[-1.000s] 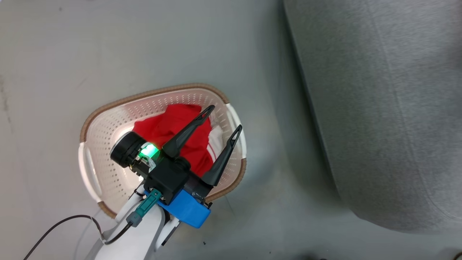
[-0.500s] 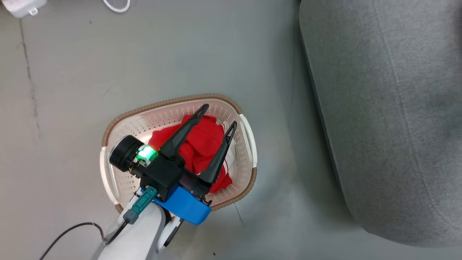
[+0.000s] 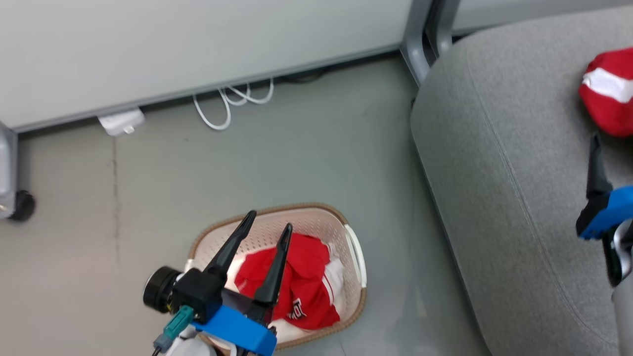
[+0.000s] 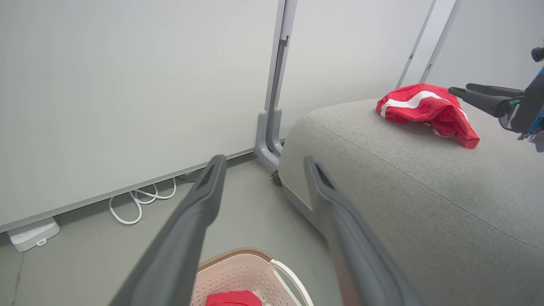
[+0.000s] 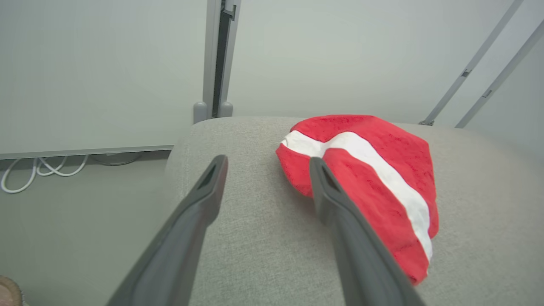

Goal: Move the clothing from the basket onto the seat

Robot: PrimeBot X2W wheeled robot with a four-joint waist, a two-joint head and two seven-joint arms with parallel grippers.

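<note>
The cream basket (image 3: pixel 353 257) stands on the floor left of the grey seat (image 3: pixel 494 173). Red and white clothing (image 3: pixel 296 282) lies bunched inside the basket. My left gripper (image 3: pixel 268 221) hangs open above the basket's left half, with nothing between its fingers (image 4: pixel 199 204). Another red garment with a white stripe (image 5: pixel 365 170) lies on the seat top, and the head view has it at the right edge (image 3: pixel 610 99). My right gripper (image 5: pixel 267 163) is open and empty just short of that garment, its right finger (image 5: pixel 340 212) crossing the cloth's near edge in the wrist view.
A pale wall panel runs behind the floor, with looped white cables (image 3: pixel 232 99) and a white adapter (image 3: pixel 121 122) at its foot. A grey post (image 3: pixel 420 49) stands by the seat's corner. A black castor (image 3: pixel 22 205) sits at the far left.
The head camera has swung up, bringing the wall, cables, the garment on the seat and my right gripper into the picture. My left gripper stays open over the basket.
</note>
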